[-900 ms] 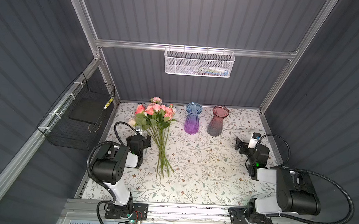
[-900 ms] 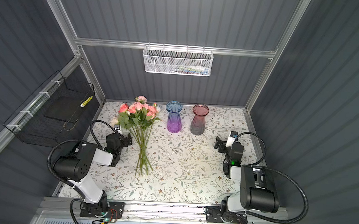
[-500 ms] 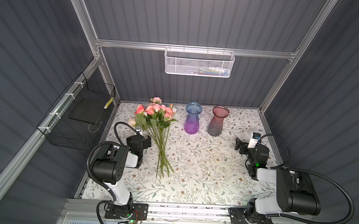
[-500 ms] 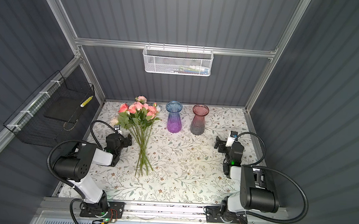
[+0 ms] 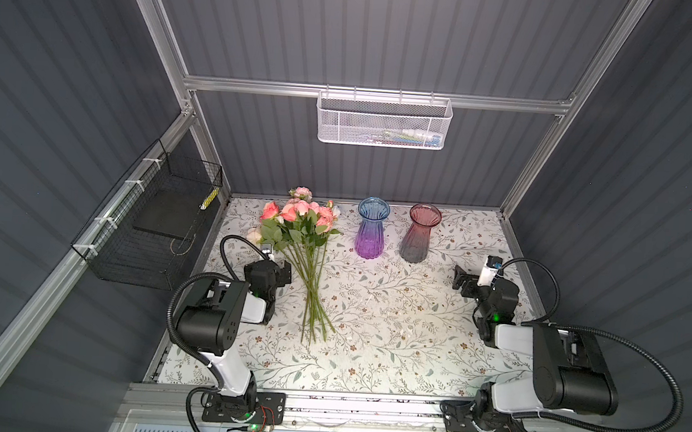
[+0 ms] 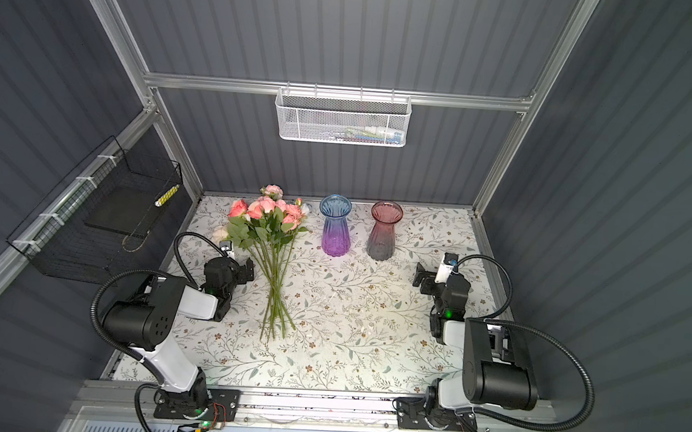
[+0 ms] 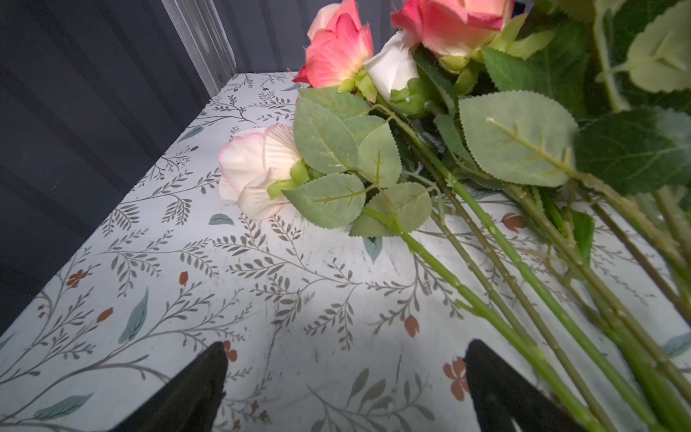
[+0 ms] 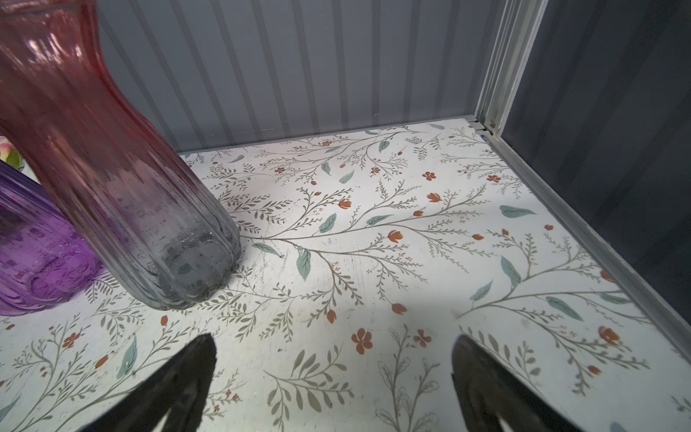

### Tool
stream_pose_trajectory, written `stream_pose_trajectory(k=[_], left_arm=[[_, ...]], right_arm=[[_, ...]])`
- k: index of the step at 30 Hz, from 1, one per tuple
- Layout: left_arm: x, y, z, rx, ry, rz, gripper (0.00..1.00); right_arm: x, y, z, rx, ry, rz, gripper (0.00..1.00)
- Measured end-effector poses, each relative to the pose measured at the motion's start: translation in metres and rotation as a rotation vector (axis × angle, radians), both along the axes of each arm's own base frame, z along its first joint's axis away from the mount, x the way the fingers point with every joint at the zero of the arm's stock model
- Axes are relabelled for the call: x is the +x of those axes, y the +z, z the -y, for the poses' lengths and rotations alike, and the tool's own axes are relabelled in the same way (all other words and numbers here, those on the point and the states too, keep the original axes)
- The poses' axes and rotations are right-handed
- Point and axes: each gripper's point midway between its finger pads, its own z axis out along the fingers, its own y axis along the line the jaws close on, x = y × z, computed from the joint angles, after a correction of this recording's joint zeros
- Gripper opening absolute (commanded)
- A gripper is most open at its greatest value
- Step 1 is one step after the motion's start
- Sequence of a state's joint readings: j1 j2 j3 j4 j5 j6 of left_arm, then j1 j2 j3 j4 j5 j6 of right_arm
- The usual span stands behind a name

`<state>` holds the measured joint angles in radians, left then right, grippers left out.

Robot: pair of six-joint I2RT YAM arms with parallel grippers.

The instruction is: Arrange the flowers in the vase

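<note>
The flowers [image 5: 298,232], pink and coral roses with one cream head at the left edge, lie in a loose bunch at the left rear of the bench [image 5: 391,320]. Their heads point toward the back wall and their green stems run forward. The left tool [image 5: 286,269] sits just left of the stems, jaws wide apart and gripping nothing. A blue-and-purple vase [image 5: 370,233] and a pink-and-grey vase [image 5: 421,239] stand upright to the right of the heads. The right tool [image 5: 463,277], also spread and unloaded, rests near the right edge.

Overhead stereo pair; low wrist close-ups
</note>
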<state>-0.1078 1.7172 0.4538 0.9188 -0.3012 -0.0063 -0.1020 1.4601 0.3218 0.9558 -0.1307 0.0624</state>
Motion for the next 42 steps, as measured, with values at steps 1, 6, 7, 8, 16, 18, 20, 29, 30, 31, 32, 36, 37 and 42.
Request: stream_pose_trajectory(k=[1,6,7,8,16,18,20,29,30,31,32,36,37,42], left_arm=[[0.0,0.0,0.0,0.0,0.0,0.0,1.0],[0.0,0.0,0.0,0.0,0.0,0.0,0.99],[0.0,0.0,0.0,0.0,0.0,0.0,1.0],[0.0,0.0,0.0,0.0,0.0,0.0,1.0],[0.0,0.0,0.0,-0.001,-0.001,0.0,0.99],[0.0,0.0,0.001,-0.002,-0.003,0.0,1.0],[0.0,0.0,0.001,-0.002,-0.003,0.001,1.0],[-0.002,0.011,0.001,-0.001,-0.008,0.008,1.0],[-0.004,0.019,0.001,-0.001,-0.008,0.017,1.0],[-0.005,0.03,0.001,-0.003,-0.008,0.033,1.0],[-0.006,0.04,0.001,-0.005,-0.008,0.05,1.0],[-0.014,0.083,0.001,-0.035,-0.007,0.111,1.0],[-0.015,0.094,0.001,-0.047,-0.007,0.121,1.0],[-0.02,0.168,0.008,-0.16,-0.017,0.182,1.0]], right_arm=[[0.0,0.0,0.0,0.0,0.0,0.0,0.99],[0.0,0.0,-0.004,-0.016,-0.003,0.0,0.99],[0.001,0.0,-0.005,-0.02,-0.002,-0.001,0.99],[0.001,0.0,-0.006,-0.021,-0.001,-0.001,0.99],[0.001,0.0,-0.004,-0.028,-0.011,-0.001,0.99],[0.001,0.0,-0.003,-0.029,-0.018,-0.001,0.99],[0.001,0.0,-0.002,-0.029,-0.023,-0.002,0.99],[-0.001,-0.001,0.008,-0.024,-0.074,-0.031,0.99],[-0.001,0.003,0.01,-0.024,-0.089,-0.034,0.99],[0.0,0.01,0.013,-0.025,-0.105,-0.03,0.99],[0.002,0.017,0.015,-0.025,-0.118,-0.022,0.99],[0.005,0.057,0.025,-0.024,-0.198,-0.005,0.99],[0.005,0.066,0.026,-0.021,-0.222,-0.015,0.99],[0.012,0.146,0.03,0.065,-0.318,-0.076,0.99]])
